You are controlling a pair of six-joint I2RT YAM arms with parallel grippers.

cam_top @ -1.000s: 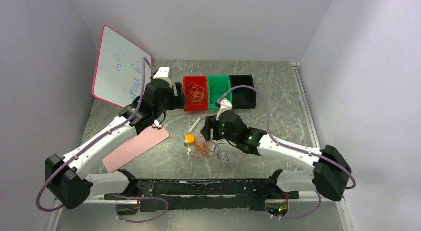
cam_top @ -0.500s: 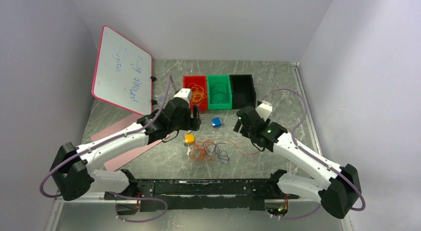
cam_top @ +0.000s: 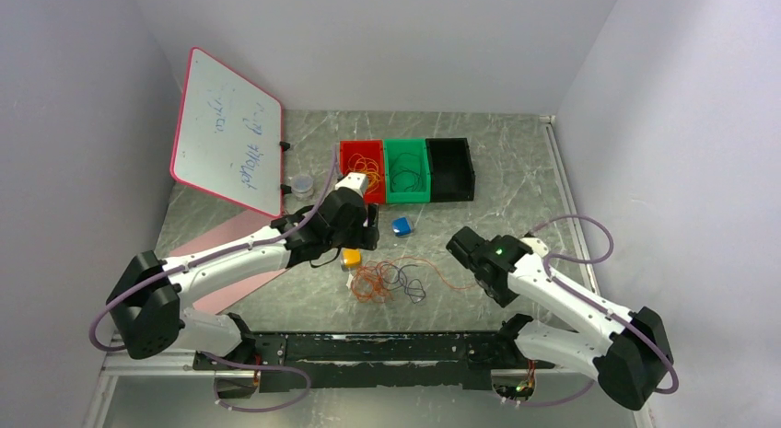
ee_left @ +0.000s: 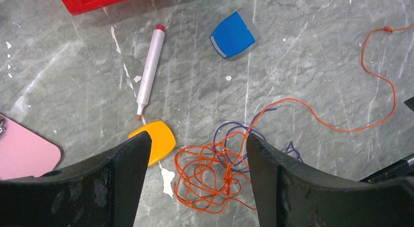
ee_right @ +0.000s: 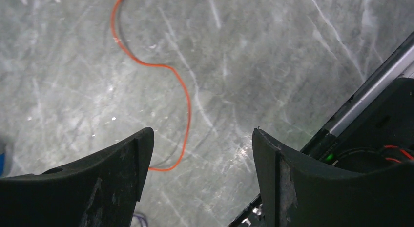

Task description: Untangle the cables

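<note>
Your tabletop (cam_top: 516, 170) carries a whiteboard (cam_top: 226, 133) leaning at the back left and a pink sheet (cam_top: 224, 288) lying flat at the front left. A red bin (cam_top: 344, 170), a green bin (cam_top: 405, 145) and a black bin (cam_top: 449, 170) sit side by side at the back; thin loops lie in the red and green ones. Your left jaws stand wide open, gripping nothing, above the cables (ee_left: 205, 173), an orange and dark purple tangle at the middle front. Your right jaws are open too, empty, over one orange strand (ee_right: 183, 90) trailing right from that tangle. A marker (ee_left: 149, 71), a blue block (ee_left: 233, 34) and a yellow block (ee_left: 157, 139) lie near it.
</note>
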